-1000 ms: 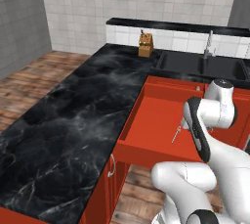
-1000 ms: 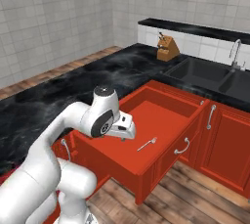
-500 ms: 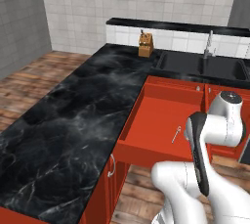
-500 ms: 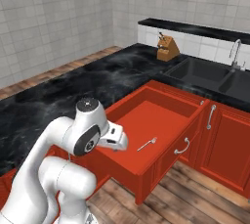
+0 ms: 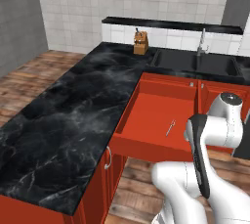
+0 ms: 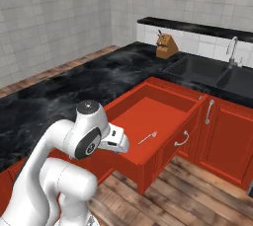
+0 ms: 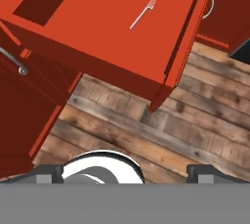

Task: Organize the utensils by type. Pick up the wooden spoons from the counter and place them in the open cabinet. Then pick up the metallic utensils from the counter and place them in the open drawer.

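Down inside the open drawer (image 5: pixel 161 115), a thin silvery fork (image 5: pixel 170 127) lay flat on the plain red floor, toward the front right part of the box, apart from the walls, its tines pointing toward the sink side. From the right base view the same fork (image 6: pixel 147 137) sat near the drawer's (image 6: pixel 148 116) front edge, close behind the curved grey pull on the panel. The drawer stood pulled well out from the red-orange cabinets below the black marble counter (image 5: pixel 73 115), and that counter (image 6: pixel 59 92) ran back to the corner, where a wooden knife block (image 5: pixel 141 42) stood against the white tiled wall, just beside the dark sink (image 5: pixel 195 61) with its slim faucet (image 5: pixel 201 42). The gripper (image 6: pixel 120 142) hung low in front of the drawer's near corner, the white arm folded tightly over the base. Through the hand view the gripper (image 7: pixel 125 174) looked down on wooden floor planks (image 7: pixel 161 135) and the drawer's (image 7: pixel 88 47) corner, its fingertips (image 7: pixel 49 173) spread far apart at the two sides with nothing between them. The fork (image 7: pixel 143 13) showed there too, lying diagonally on the red bottom, well clear of the gripper.
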You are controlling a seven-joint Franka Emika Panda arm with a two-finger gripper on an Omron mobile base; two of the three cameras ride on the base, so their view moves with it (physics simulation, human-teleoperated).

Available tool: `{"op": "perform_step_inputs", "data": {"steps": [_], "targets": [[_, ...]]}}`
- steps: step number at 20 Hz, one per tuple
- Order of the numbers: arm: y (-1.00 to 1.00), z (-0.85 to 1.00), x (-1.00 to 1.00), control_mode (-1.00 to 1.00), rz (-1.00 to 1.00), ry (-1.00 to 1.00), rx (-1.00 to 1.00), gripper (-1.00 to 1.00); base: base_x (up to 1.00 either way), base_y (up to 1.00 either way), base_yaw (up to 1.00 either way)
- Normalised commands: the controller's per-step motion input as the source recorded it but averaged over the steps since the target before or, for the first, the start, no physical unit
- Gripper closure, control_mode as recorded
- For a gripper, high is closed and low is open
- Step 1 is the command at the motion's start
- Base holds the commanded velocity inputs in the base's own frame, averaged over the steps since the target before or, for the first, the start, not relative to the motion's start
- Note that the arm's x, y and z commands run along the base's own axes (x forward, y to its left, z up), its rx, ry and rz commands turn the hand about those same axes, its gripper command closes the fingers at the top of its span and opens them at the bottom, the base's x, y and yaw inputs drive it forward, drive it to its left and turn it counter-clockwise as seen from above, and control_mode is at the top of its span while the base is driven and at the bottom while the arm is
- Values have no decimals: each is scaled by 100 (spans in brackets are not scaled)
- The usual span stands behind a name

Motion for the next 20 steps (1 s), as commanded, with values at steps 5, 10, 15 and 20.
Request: {"op": "perform_step_inputs", "data": {"steps": [5,10,15,20], "targets": [[0,0,0,100,0,0,0,-100,-76,-16,-34],[0,0,0,100,0,0,0,-100,-8,11,-98],[0,0,0,100,0,0,0,-100,0,10,-100],[0,0,0,100,0,0,0,-100,0,7,-100]]}}
